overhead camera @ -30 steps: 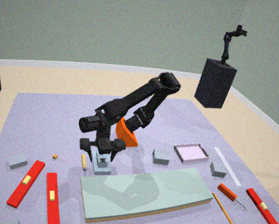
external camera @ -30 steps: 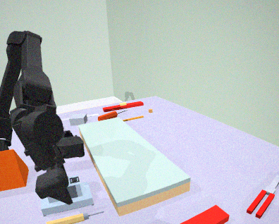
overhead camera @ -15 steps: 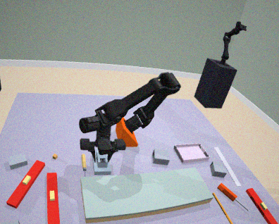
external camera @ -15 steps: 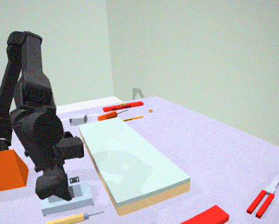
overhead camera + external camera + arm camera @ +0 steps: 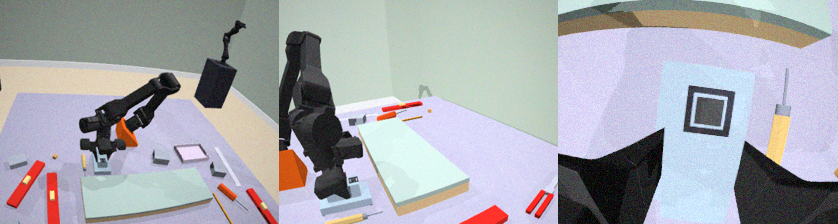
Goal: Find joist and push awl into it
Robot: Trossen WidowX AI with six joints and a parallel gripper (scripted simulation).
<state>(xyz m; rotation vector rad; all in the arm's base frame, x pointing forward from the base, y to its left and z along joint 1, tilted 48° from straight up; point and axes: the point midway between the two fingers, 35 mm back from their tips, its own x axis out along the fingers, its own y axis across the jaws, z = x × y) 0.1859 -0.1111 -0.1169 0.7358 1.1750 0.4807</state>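
Note:
The light blue stud finder (image 5: 102, 170) (image 5: 346, 208) (image 5: 705, 162) stands on the table beside the long edge of the panel. Its dark square screen faces up in the wrist view. My gripper (image 5: 102, 158) (image 5: 339, 193) (image 5: 701, 134) is shut on the stud finder, with a finger at each side of its upper part. The pale green floor panel (image 5: 141, 194) (image 5: 413, 162) lies on a wooden base; no joist shows. The awl (image 5: 84, 162) (image 5: 346, 219) (image 5: 778, 137), with a yellow handle and thin metal tip, lies beside the stud finder. The pinkish tray (image 5: 196, 160) stands behind the panel, near its right end.
Grey blocks (image 5: 160, 157) (image 5: 218, 170) stand near the tray. An orange wedge (image 5: 125, 134) (image 5: 291, 169) stands behind the gripper. Red bars (image 5: 26, 183) (image 5: 53, 201) lie at the left. An orange-handled screwdriver (image 5: 227, 191) (image 5: 387, 115) and a pencil (image 5: 222, 208) (image 5: 413, 118) lie past the panel's far end.

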